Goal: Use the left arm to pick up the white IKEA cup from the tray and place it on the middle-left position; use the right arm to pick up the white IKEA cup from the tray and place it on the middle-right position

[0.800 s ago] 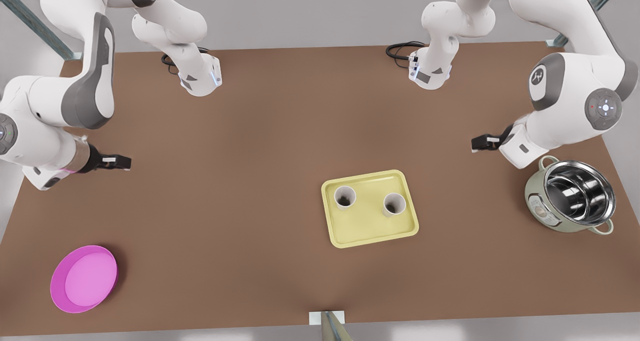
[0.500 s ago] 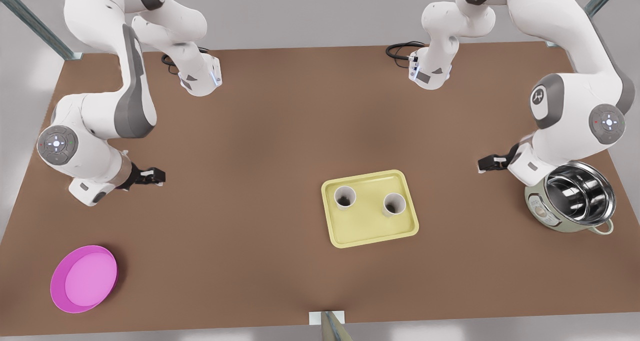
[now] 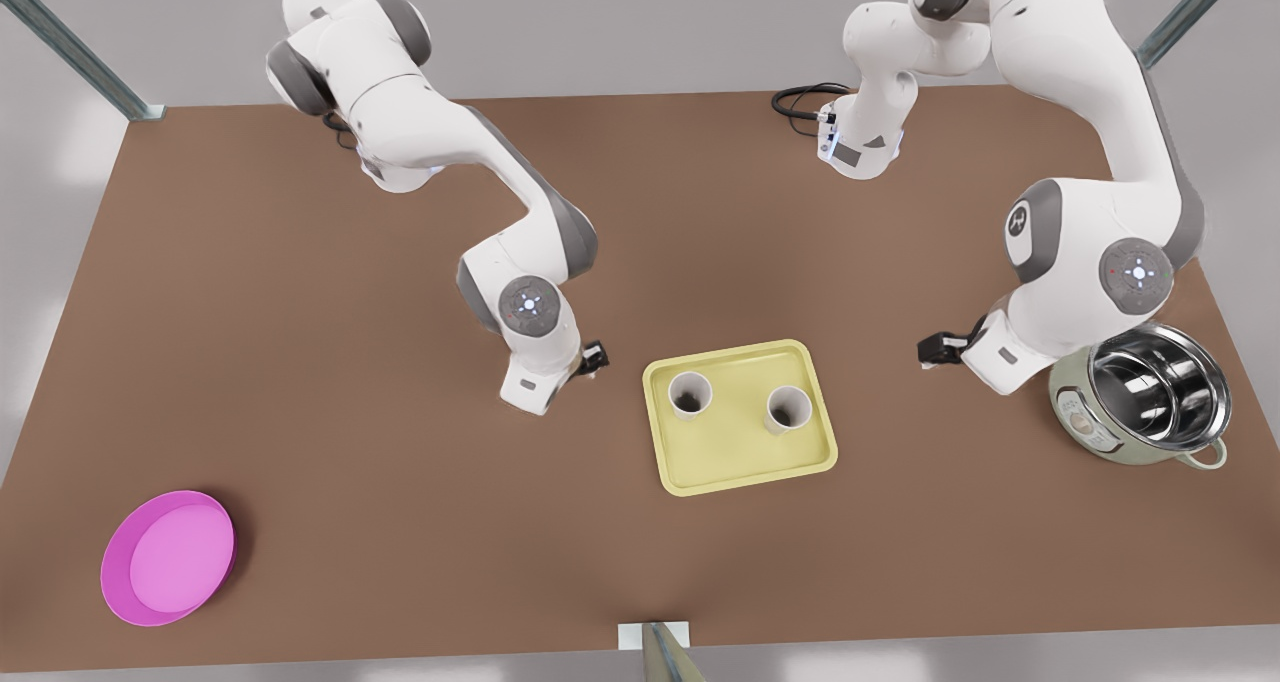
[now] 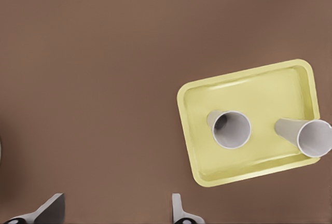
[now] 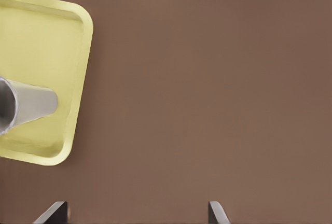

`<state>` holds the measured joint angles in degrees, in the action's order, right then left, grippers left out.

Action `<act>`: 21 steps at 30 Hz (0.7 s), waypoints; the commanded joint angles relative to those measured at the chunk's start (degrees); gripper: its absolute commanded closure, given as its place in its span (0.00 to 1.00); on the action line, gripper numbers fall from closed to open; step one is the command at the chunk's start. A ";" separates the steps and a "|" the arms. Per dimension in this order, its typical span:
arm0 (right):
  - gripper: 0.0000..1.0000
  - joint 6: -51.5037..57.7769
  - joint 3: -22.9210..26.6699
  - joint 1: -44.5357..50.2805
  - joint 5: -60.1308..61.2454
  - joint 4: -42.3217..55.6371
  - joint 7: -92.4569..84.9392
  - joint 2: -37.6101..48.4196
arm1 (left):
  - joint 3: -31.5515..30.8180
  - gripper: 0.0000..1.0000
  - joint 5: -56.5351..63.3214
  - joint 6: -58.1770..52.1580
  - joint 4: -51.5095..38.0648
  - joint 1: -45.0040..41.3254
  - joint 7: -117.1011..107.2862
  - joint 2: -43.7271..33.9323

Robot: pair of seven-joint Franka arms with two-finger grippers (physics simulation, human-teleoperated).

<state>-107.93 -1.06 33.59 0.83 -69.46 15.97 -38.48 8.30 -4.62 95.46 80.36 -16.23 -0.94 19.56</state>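
Two white cups, one [image 3: 689, 394] and the other [image 3: 787, 409], are standing upright on the pale yellow tray [image 3: 745, 462], untouched. Looks like the approach step: the left gripper [image 3: 592, 358] is hovering just beside the tray on the front view's left, fingers spread and empty, while the right gripper [image 3: 936, 348] is hanging near the steel pot [image 3: 1150, 392], also spread and empty. I'd say each gripper needs to line up over its nearer cup, then drop.

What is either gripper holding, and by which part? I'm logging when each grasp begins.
Nothing. The left gripper and the right gripper are open, beside the tray. Both white cups stand untouched on it.
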 commanded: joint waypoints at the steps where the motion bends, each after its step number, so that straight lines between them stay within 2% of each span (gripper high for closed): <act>1: 0.00 -2.20 0.97 1.83 0.40 4.59 39.31 -2.56 | -0.04 0.00 0.75 3.67 -0.03 -4.95 -8.19 0.65; 3: 0.00 -2.29 0.45 3.23 0.58 9.25 44.84 -5.47 | -0.13 0.00 -1.97 5.25 -0.91 -5.65 -9.77 2.41; 7: 0.00 -12.92 1.06 7.37 5.24 10.05 51.53 -10.74 | -0.13 0.00 -2.50 11.14 -0.38 -9.52 -17.78 6.98; 10: 0.00 -17.23 1.06 8.60 5.24 11.62 55.48 -13.81 | 0.14 0.00 -2.41 17.21 6.99 -7.24 -15.06 8.13; 11: 0.00 -18.72 1.32 9.21 5.15 14.08 56.71 -15.92 | 0.14 0.00 -2.42 17.65 7.00 -6.80 -14.88 8.21; 14: 0.00 -22.24 3.17 9.91 5.24 15.15 56.89 -18.65 | -0.04 0.00 -2.59 22.31 5.68 -6.89 -15.76 10.76; 21: 0.00 -24.35 2.38 10.53 5.06 14.71 55.66 -21.64 | -0.13 0.00 -5.32 24.59 6.12 -8.12 -15.32 14.19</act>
<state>-129.25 1.46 44.05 5.89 -54.64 53.43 -60.16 8.17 -9.07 116.85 86.50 -24.31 -11.46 33.52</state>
